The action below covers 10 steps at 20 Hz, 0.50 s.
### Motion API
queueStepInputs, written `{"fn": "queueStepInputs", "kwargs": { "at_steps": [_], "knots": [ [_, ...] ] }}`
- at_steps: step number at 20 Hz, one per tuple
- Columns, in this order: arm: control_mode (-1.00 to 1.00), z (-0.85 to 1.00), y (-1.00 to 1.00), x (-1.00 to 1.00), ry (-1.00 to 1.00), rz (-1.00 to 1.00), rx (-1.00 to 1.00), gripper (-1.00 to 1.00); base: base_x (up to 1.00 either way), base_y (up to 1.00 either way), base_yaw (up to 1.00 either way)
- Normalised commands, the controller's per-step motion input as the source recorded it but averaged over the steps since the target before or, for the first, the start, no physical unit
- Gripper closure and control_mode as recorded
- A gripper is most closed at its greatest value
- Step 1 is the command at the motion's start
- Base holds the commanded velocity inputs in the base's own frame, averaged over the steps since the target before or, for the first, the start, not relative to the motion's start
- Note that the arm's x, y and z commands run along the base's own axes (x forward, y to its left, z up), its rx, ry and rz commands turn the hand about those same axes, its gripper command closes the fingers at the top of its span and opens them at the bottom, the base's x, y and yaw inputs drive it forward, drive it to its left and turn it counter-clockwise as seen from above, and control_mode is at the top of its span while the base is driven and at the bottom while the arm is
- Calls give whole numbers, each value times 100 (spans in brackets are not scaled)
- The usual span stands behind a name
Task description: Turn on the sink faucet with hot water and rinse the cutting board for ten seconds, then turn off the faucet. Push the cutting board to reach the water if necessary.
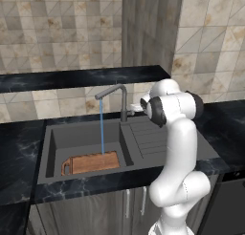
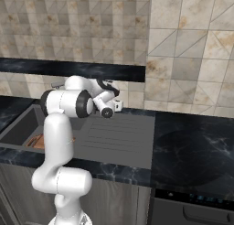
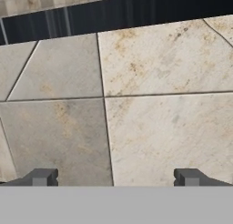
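The sink faucet (image 1: 122,101) stands behind the sink (image 1: 51,142), its bent spout turned left over the basin. A thin blue stream of water (image 1: 102,129) falls from the spout onto the far edge of the cutting board (image 1: 91,163). The reddish-brown board lies flat at the basin's front, with its handle hole to the left. A corner of the cutting board (image 2: 37,141) shows past my arm in the right base view. My gripper (image 3: 117,177) is open and holds nothing, facing the tiled wall. The gripper (image 1: 134,107) hovers just right of the faucet post, above the ribbed drainboard (image 2: 114,132).
A dark marble counter (image 1: 19,148) surrounds the sink and extends right (image 2: 196,151). A dark shelf ledge (image 1: 81,78) runs along the tiled wall above the faucet. Cabinet doors sit below the counter front.
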Motion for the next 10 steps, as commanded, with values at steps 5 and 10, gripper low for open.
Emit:
{"fn": "queueStepInputs", "kwargs": {
  "at_steps": [5,10],
  "knots": [
    [-100,-18,-63,-9,0,3,0,-100,0,0,0],
    [-100,-16,-58,-2,0,3,0,-100,0,0,0]
  ]
}}
